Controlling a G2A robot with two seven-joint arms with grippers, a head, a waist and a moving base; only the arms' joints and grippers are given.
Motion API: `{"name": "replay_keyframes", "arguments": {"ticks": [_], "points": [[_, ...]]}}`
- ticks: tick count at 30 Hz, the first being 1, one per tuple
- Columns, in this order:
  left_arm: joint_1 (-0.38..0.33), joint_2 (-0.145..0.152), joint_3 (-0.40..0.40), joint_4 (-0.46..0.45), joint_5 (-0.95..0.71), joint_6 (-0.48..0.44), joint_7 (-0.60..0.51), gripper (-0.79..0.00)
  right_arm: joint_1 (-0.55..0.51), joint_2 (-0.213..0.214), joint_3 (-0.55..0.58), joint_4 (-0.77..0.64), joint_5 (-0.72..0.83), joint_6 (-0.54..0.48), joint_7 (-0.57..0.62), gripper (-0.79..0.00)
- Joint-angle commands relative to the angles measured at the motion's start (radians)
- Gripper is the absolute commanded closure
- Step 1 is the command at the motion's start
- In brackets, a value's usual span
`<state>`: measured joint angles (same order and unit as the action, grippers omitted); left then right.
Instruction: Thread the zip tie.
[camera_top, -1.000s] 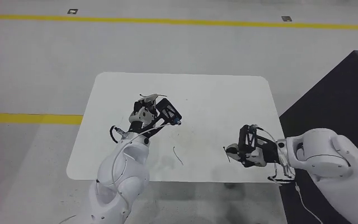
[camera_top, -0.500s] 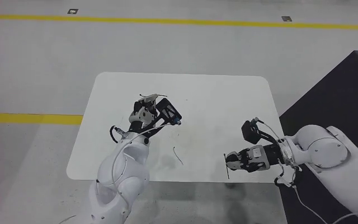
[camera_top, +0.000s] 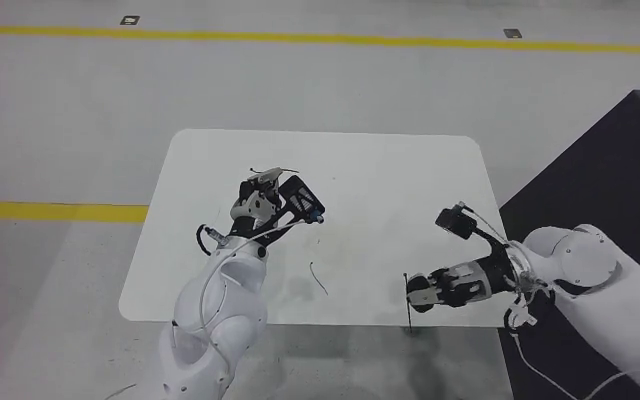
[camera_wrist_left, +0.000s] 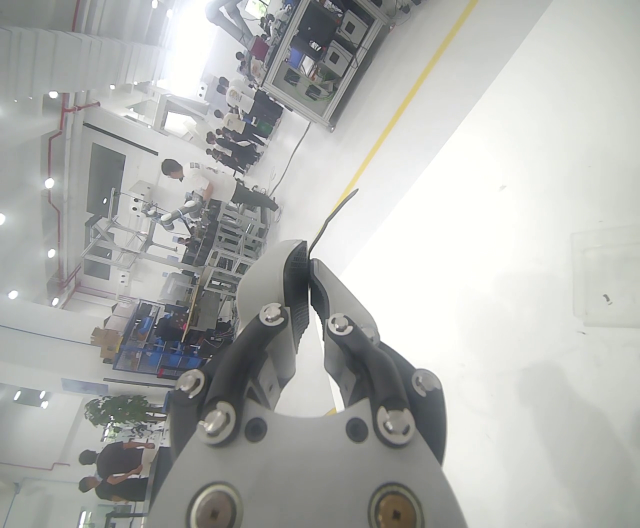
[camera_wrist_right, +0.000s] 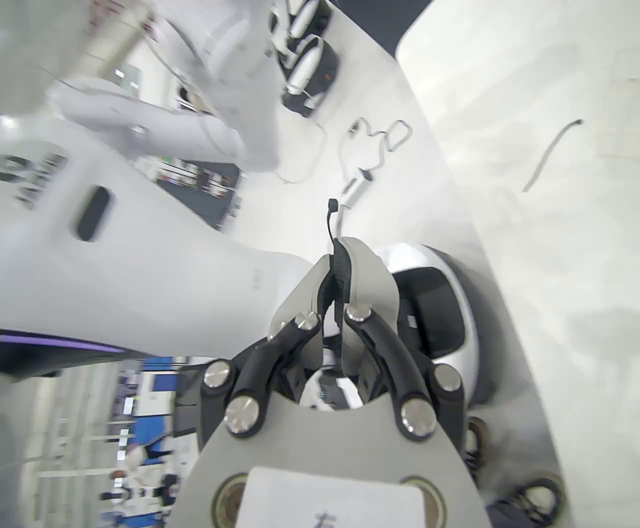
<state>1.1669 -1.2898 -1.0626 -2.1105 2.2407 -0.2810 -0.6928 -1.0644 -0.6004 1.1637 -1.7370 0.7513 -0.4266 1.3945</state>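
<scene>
Both end effectors are clenched, each on a zip tie.
Seen from above, the left end effector (camera_wrist_left: 308, 262), at 10 o'clock over the counter (camera_top: 400, 170), pinches the first zip tie (camera_wrist_left: 336, 211). The right end effector (camera_wrist_right: 339, 252), at the 4 o'clock edge, grips the second zip tie (camera_wrist_right: 331, 220). A loose zip tie (camera_top: 317, 277) lies at 6 o'clock.

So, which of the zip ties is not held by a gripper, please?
The loose zip tie lying on the table; the other two are pinched in the left gripper and the right gripper.
</scene>
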Motion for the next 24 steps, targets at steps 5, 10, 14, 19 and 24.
{"name": "replay_keyframes", "arguments": {"ticks": [5, 10, 14, 19, 24], "points": [[0.0, 0.0, 0.0, 0.0, 0.0, 0.0, 0.0, 0.0, 0.095, -0.023, -0.027, 0.195, 0.17, 0.142, 0.141, 0.0], [0.0, 0.0, 0.0, 0.0, 0.0, 0.0, 0.0, 0.0, 0.213, -0.059, -0.145, 0.35, 0.087, 0.142, 0.141, 0.0], [0.0, 0.0, 0.0, 0.0, 0.0, 0.0, 0.0, 0.0, 0.314, -0.113, -0.295, 0.429, 0.068, 0.142, 0.141, 0.0], [0.0, 0.0, 0.0, 0.0, 0.0, 0.0, 0.0, 0.0, 0.449, -0.195, -0.451, 0.502, 0.057, 0.142, 0.141, 0.0], [0.0, 0.0, 0.0, 0.0, 0.0, 0.0, 0.0, 0.0, 0.538, -0.238, -0.512, 0.534, 0.037, 0.142, 0.141, 0.0]]}}
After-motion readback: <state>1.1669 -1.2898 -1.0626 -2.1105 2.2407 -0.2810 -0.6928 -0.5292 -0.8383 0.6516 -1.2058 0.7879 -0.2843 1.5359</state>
